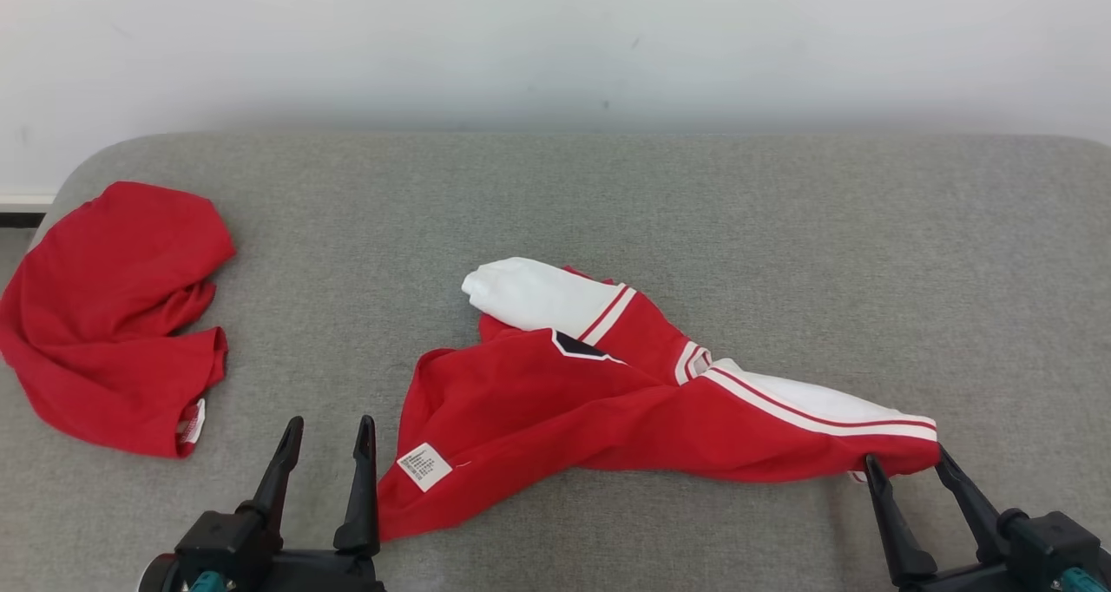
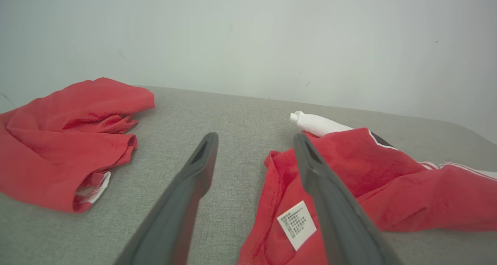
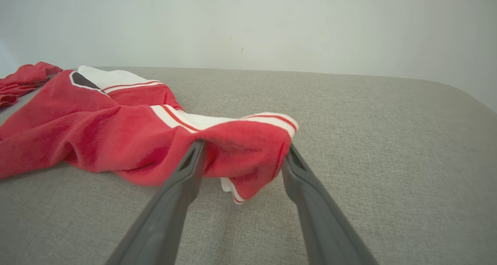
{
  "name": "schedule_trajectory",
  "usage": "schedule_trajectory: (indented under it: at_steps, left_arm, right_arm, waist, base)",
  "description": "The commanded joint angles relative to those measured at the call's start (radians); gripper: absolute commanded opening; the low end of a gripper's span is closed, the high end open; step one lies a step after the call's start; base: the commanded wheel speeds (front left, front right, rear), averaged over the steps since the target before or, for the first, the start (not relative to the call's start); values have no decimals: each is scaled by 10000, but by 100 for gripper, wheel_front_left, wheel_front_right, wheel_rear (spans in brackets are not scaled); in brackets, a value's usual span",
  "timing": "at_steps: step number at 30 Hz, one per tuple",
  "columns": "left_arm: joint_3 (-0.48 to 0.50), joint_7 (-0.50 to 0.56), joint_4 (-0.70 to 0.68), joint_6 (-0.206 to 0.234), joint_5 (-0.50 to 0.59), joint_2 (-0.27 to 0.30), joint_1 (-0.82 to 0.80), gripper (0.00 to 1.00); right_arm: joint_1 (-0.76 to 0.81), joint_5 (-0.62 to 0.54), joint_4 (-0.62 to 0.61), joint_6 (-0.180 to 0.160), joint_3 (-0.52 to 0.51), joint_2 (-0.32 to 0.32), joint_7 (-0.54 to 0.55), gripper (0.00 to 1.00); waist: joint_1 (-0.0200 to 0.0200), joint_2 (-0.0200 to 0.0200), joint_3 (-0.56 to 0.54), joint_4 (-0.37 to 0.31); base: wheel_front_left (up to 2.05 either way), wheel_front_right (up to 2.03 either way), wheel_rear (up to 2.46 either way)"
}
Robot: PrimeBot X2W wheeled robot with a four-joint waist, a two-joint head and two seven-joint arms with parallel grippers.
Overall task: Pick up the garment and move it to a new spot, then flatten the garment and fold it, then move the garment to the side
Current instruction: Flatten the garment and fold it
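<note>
**Head view.** Item: red-and-white garment [image 1: 555, 401], bunched and twisted, lying centre to lower right on the grey cushioned surface [image 1: 781, 227]. My left claw [image 1: 331, 420], lower left, is spread and empty, just beside the garment's hem. My right claw [image 1: 906, 456], lower right, is spread with its tips at the striped end, pinching nothing. A second red garment [image 1: 104, 314] lies at the left edge, well apart.

Step, as I judge it: the garment lies at its spot, and flattening is in hand but not yet done. The next move calls for me to take one edge in each claw and draw them apart.

**Left wrist view.** My left claw [image 2: 255, 136] is spread over bare cushion. The garment [image 2: 349, 171] is at lower right. The white care label [image 2: 297, 225] has small dark print, too fine to read. The second red garment [image 2: 58, 140] is at left.

**Right wrist view.** My right claw [image 3: 244, 144] is spread, and the garment's [image 3: 97, 133] striped end sags between the fingers, ungripped. There is a dark white-edged patch at upper left with no legible writing.
</note>
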Motion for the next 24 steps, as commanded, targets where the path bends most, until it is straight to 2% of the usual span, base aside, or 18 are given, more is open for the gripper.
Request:
schedule_trajectory:
  at_steps: [1, 7, 14, 24]
  left_arm:
    - [29, -9, 11, -12, 41, 9, 53, 100]
    - [91, -9, 1, -48, 80, 10, 25, 100]
    - [217, -9, 11, -59, 86, 10, 149, 100]
    - [523, -9, 6, -129, 142, 10, 405, 100]
  right_arm:
    - [68, 29, 16, -23, -91, 84, -15, 100]
    - [603, -26, -37, -23, -894, 318, -15, 100]
    - [858, -77, -1175, -22, -1825, 617, -14, 100]
    - [716, -684, -2162, -23, -1731, 1040, -14, 100]
  waist:
    - [1, 0, -24, -102]
    - [1, 0, -79, -347]
    - [1, 0, -234, -502]
    - [1, 0, -709, -265]
  base:
    - [0, 0, 0]
    - [0, 0, 0]
    - [0, 0, 0]
    - [0, 0, 0]
